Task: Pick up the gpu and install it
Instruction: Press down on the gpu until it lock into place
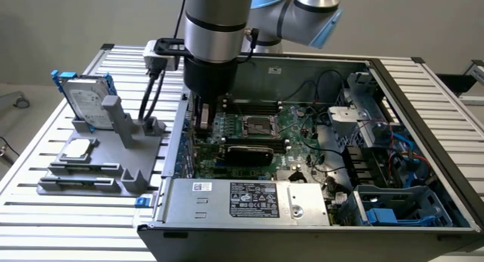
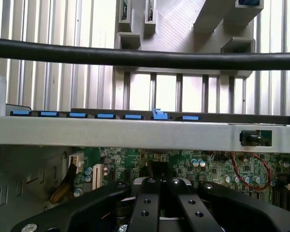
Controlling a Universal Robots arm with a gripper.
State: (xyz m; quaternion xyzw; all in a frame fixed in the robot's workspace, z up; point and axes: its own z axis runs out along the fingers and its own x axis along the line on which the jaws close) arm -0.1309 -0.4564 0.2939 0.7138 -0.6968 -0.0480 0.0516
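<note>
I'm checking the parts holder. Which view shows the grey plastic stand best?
The exterior view: the whole grey plastic stand shows beside the computer case. The wrist view catches just part of it beyond the case.

Robot arms: one (image 1: 215, 24), at 12 o'clock
Computer cases: one, open (image 1: 302, 231)
GPU cards: one (image 1: 248, 155), centre
Hard drives: one (image 1: 87, 100), at 9 o'clock
Grey holder stands: one (image 1: 98, 160)
Power supply boxes: one (image 1: 250, 201), at 6 o'clock

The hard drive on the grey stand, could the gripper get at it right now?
Probably yes, once raised. The gripper is shut and down inside the computer case; the hard drive stands upright on its grey stand outside the case wall, with nothing above it.
</note>
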